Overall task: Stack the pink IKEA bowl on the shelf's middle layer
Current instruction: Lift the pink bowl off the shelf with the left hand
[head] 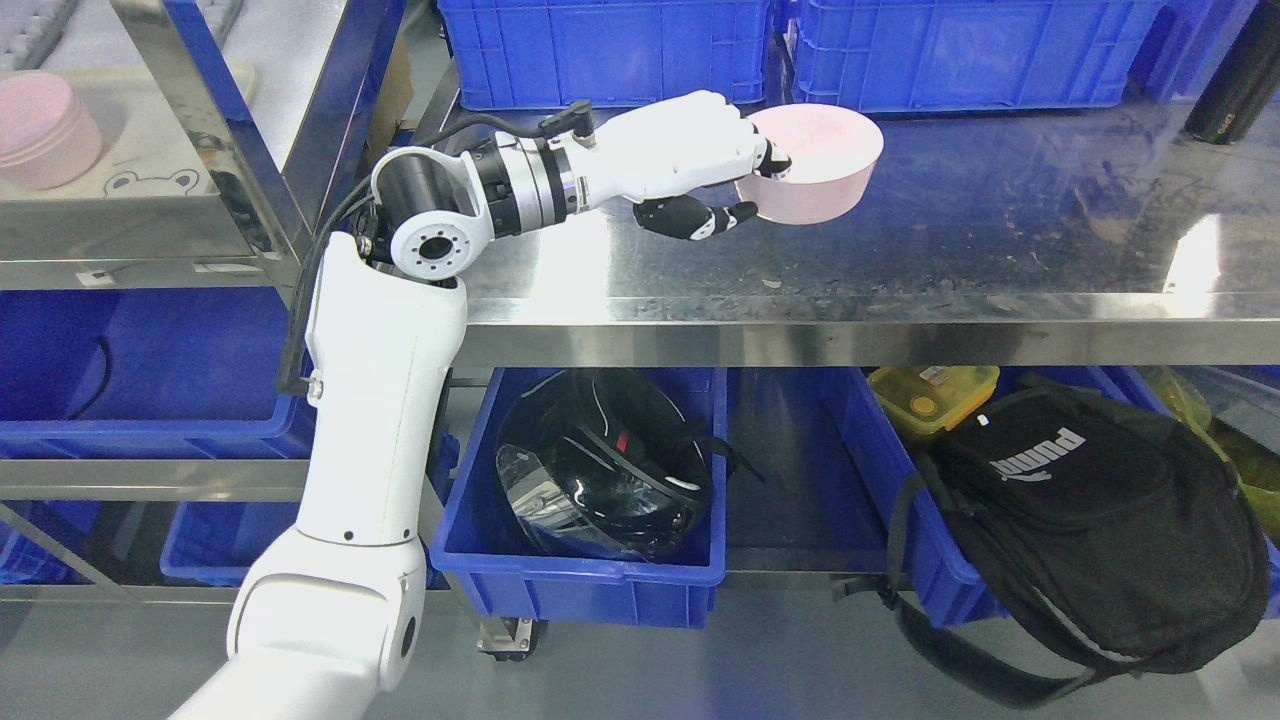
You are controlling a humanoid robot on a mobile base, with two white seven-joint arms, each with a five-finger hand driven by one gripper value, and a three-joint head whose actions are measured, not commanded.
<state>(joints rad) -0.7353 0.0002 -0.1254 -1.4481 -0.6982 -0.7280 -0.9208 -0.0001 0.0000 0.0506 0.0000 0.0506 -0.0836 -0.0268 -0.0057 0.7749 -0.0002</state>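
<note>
A pink bowl is held upside down at the steel shelf, in front of the blue crates. My left hand reaches in from the left and grips the bowl's left edge. Its white fingers lie over the top and the dark thumb presses against the side wall. I cannot tell whether the bowl rests on the shelf or is slightly lifted. A second pink bowl, also upside down, stands on a neighbouring shelf at the far left, on a tray with a bear print. My right arm does not show.
Blue crates line the back of the shelf. A dark bottle stands at its back right. Below, a blue bin holds a black helmet, and a black backpack hangs out at the right. A steel upright separates the two shelves.
</note>
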